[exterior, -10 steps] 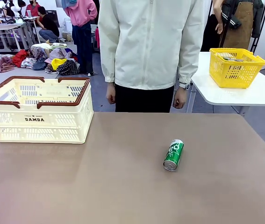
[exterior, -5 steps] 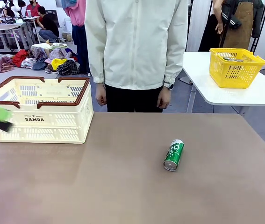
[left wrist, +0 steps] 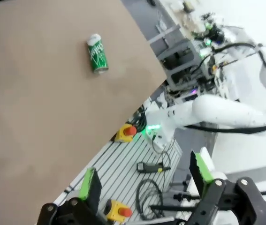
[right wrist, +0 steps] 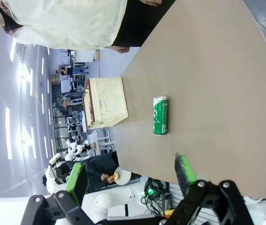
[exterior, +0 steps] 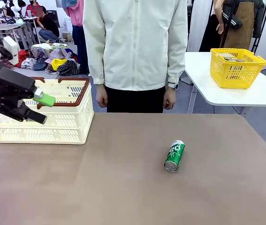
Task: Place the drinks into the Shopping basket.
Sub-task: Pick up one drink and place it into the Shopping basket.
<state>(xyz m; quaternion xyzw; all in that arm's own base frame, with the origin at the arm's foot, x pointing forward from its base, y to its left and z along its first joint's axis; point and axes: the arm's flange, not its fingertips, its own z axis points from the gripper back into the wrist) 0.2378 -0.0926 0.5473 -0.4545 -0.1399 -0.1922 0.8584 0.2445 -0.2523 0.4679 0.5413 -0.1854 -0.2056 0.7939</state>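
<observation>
Both grippers are spread wide and hold nothing. Your right gripper (right wrist: 130, 176) looks across the table (exterior: 123, 197) at the one green can (exterior: 174, 155), which lies on its side mid-table. If you close off-centre, a finger could nudge it and set it rolling. Farther left, your left gripper (exterior: 48, 110) hangs before the near wall of the Shopping basket (exterior: 67, 129), well apart from the can. A person (exterior: 135, 47) stands beyond.

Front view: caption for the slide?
Open left gripper near the Shopping basket; one green can lies on its side on the table, person standing behind.
</observation>
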